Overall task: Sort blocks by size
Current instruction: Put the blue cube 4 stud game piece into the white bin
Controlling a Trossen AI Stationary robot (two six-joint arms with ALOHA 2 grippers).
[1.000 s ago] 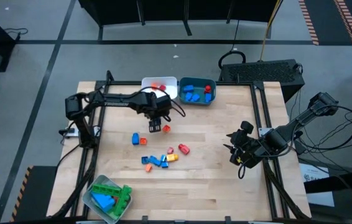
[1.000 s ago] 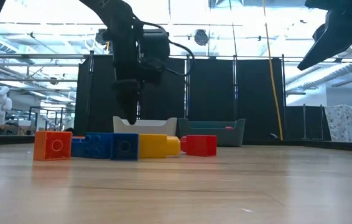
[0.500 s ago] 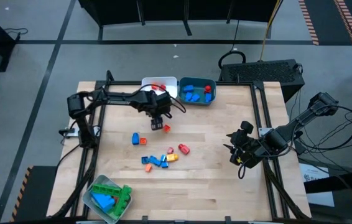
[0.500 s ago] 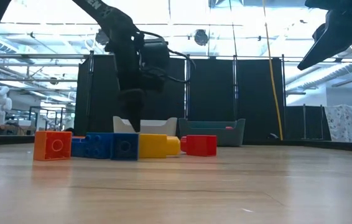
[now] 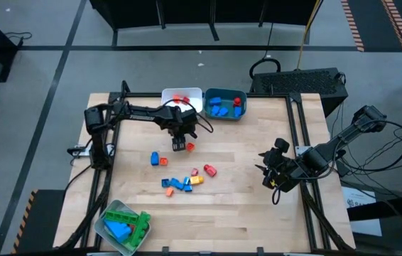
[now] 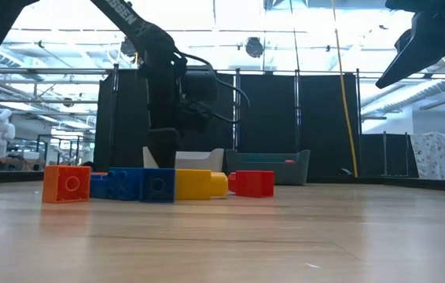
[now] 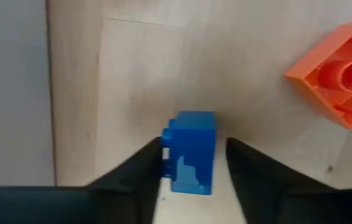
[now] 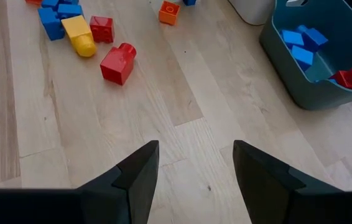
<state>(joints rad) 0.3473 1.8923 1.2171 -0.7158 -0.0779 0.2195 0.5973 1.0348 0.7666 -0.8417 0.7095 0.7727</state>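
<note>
**Left gripper straddles a small blue block near the far bins**

A wooden table [image 5: 243, 213] is seen from above, with 2 dark robot arms. The left arm reaches across the far half of the table. Its left gripper [image 5: 178, 144] points down just in front of a white bin [image 5: 194, 93] and a teal bin [image 5: 224, 115], which stand side by side at the far edge.

In the left wrist view, a small blue block [image 7: 191, 152] sits between the 2 dark fingers [image 7: 142, 171] of the left gripper [image 7: 191, 163]. The fingers are narrowly apart, one on each side of the block. Whether they press on it cannot be told. An orange block [image 7: 338, 71] lies just beside it on the wood, apart from the fingers.

The white bin holds red and orange blocks. The teal bin holds several blue blocks and a red one.

Near the middle of the table lies a loose cluster of blocks [image 5: 180, 183] in blue, orange and yellow. A red block [image 5: 209, 170] lies at the cluster's right, and a single blue block [image 5: 155, 159] lies to its left.

At the near left corner, a clear grey bin [image 5: 104, 229] holds long green and blue blocks.

The right gripper [image 5: 270, 179] waits at the right edge of the table, well apart from the blocks, with its fingers [image 8: 140, 171] partly open and nothing between them.
</note>
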